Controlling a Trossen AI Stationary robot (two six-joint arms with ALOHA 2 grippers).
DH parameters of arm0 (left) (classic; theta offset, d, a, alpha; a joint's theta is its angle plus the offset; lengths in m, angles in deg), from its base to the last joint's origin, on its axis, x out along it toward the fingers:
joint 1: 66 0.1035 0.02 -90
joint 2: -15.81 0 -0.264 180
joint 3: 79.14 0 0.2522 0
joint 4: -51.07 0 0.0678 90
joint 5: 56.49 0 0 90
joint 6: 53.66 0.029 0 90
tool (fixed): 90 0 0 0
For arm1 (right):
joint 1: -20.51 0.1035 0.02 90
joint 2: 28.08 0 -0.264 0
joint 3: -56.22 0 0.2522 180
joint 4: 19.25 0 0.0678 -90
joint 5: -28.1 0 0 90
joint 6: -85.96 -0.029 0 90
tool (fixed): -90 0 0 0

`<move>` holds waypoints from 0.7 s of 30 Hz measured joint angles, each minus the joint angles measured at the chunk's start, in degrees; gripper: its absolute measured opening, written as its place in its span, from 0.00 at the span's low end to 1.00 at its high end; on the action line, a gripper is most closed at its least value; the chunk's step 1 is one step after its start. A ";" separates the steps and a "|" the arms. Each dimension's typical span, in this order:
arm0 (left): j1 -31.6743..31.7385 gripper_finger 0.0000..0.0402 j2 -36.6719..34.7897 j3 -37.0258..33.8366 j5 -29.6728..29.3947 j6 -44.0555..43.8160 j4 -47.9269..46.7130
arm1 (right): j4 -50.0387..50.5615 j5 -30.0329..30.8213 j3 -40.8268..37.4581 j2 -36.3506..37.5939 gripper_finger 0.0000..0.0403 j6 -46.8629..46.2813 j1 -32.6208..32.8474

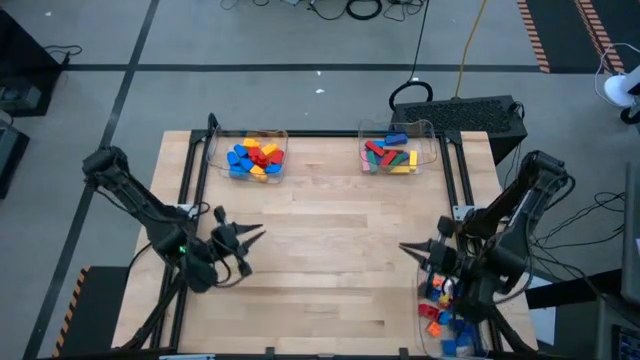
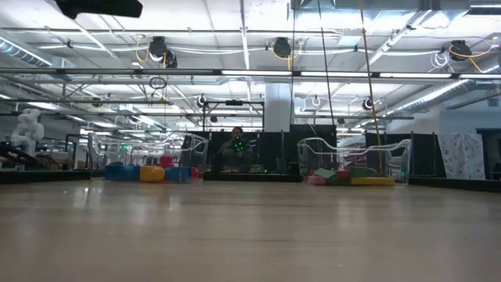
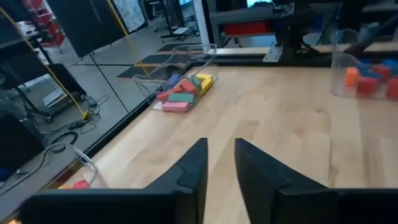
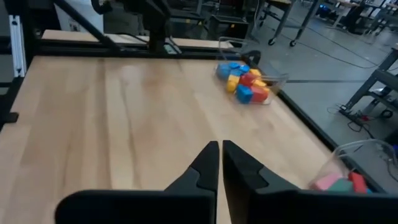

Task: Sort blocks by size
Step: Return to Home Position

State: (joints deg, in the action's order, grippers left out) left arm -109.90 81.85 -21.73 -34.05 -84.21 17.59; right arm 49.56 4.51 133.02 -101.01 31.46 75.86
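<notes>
Read positions off a clock face laid over the table [image 1: 330,270], with 6 o'clock at the robot's edge. Noted left claw [image 1: 255,238] near 8 o'clock, above bare wood, fingers slightly apart, holding nothing. Noted right claw [image 1: 410,249] near 4 o'clock, fingers all but touching, likewise empty. Found near tray [image 3: 337,68] at 5 o'clock, partly under the right arm, holding a heap of blocks [image 1: 441,300] in blue, red and orange; could not read count or exact size past the arm. Searched the open wood from near edge to far edge and saw no loose block anywhere. Farther out, found left tray [image 1: 214,150] at 11 o'clock, filled with short pieces [image 1: 255,158] in blue, yellow, red and orange, heaped together. Found right tray [image 1: 432,135] at 1 o'clock, well apart from the other, holding longer bars [image 1: 388,155] in red, green and yellow, plus one blue. Judged sorting finished or very nearly so, with three trays loaded, each apparently with its own size, and nothing left to pick. Judged the only remaining business to be parking both arms clear of the work area.
</notes>
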 joint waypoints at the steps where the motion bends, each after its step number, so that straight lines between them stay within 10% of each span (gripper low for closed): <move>1: 0.63 0.18 -1.77 -1.03 0.97 2.11 1.09 | 0.00 0.00 0.00 1.03 0.01 1.15 -0.38; 13: 16.76 0.01 -13.56 -16.12 27.08 31.14 40.06 | -3.61 -1.84 -2.82 8.97 0.00 13.04 -7.43; 21: 27.71 0.01 -13.66 -17.66 39.15 31.36 41.73 | -35.91 -17.45 -19.40 19.57 0.00 35.08 -20.05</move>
State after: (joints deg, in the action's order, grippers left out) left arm -82.19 68.20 -39.38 5.10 -52.85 59.33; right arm 13.65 -12.94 113.62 -81.44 66.54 55.82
